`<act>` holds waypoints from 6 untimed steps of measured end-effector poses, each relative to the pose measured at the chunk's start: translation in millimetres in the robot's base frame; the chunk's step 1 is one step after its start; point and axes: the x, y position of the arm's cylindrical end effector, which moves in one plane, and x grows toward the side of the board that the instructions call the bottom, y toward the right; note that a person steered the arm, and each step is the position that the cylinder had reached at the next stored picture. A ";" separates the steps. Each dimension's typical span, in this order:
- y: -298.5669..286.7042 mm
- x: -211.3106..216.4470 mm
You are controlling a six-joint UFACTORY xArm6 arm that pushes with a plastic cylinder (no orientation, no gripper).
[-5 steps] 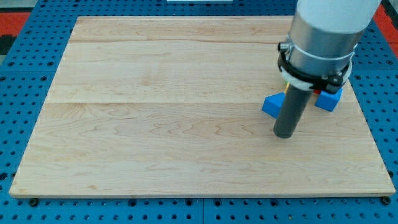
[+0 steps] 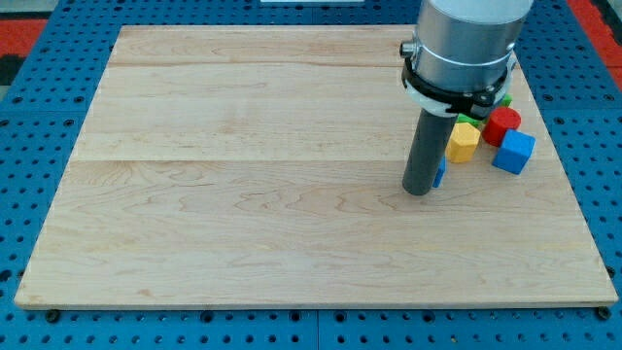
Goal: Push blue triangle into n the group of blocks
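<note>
My tip [image 2: 419,192] rests on the wooden surface [image 2: 243,175], right of centre in the view. The tool is only a straight dark rod, so it has nothing to spread or press together; it holds nothing and can only push.

The blue triangle [image 2: 440,173] is almost fully hidden behind the rod. Only a thin blue edge shows on the view's right side of the rod, just above my tip, so the tip seems to touch the block or stand just beside it on the left. I cannot make out its shape from this sliver.

The group lies near, toward the view's right: a yellow block [image 2: 464,142] with cut corners, a red cylinder [image 2: 502,123], a blue cube [image 2: 514,152], and a small piece of a green block [image 2: 504,99] behind them, mostly hidden by the arm.

To do this step well, I judge the push should go to the view's right and a little up, with the tip behind the middle of the triangle's side. A slanted face can let the block slide off or turn, so a slow, steady stroke is safer.

The blocks look smooth, with a matte painted finish and hard edges. The surface is pale wood with fine grain and looks smooth, so the blocks should slide easily.
</note>
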 end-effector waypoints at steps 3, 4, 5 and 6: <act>28.7 -38.0; 29.1 -40.0; 30.6 -43.4; 31.6 -45.1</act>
